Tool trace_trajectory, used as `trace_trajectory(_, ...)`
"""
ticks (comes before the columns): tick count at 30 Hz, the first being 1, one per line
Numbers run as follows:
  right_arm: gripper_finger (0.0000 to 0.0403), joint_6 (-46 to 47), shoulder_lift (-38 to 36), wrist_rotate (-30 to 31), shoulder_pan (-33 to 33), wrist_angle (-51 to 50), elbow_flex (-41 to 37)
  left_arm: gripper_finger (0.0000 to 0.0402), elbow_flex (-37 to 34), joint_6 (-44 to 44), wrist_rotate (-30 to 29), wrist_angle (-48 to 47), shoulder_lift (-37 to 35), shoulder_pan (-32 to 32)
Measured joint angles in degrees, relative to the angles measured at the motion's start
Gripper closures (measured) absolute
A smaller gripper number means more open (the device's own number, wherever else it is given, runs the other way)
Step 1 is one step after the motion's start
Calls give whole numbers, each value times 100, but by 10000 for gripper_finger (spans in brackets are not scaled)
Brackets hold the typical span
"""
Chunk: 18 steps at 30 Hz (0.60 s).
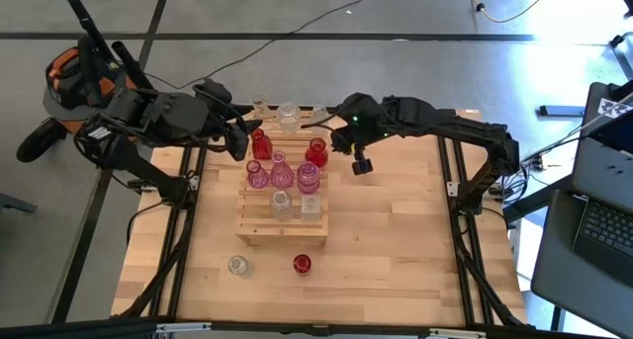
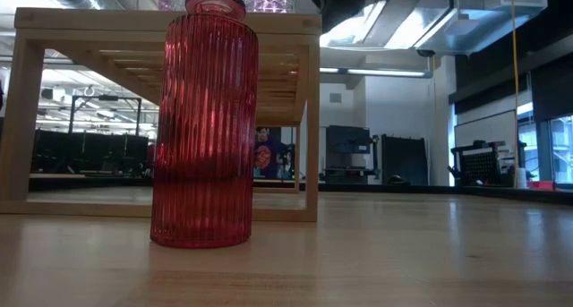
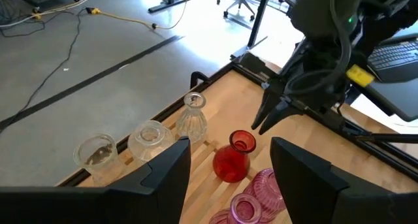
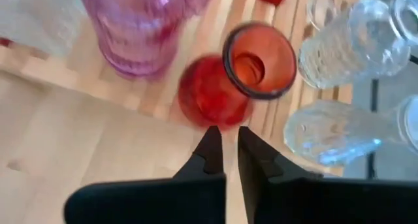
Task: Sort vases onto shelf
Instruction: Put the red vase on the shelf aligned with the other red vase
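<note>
The left gripper hangs over the back left corner of the pale wooden slatted shelf, its jaws spread apart with nothing between them. Just beside it on the shelf's second tier from the back stands a small red glass vase. In front of that, on the next tiers, sit two ribbed pink glass vases, a taller pink glass bottle and two clear glass vases.

On the shelf, along its back edge, three clear glass vases stand in a row.

At the shelf's right side, one row in front of the back, is a round red glass vase with a flared mouth. The right gripper is right beside it, jaws drawn together to a narrow slit and gripping nothing; the tips stop just short of the vase's belly.

On the table in front of the shelf, well apart from both arms, stand a short clear glass vase and a ribbed red glass jar.
</note>
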Motion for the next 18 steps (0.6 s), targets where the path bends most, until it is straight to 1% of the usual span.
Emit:
trace_trajectory(2,400,-2,2,152,6,-47,0,198,0,0,3,1,0,0)
trace_trajectory(18,403,-142,315,77,80,269,-2,198,0,-2,5,2,0,0)
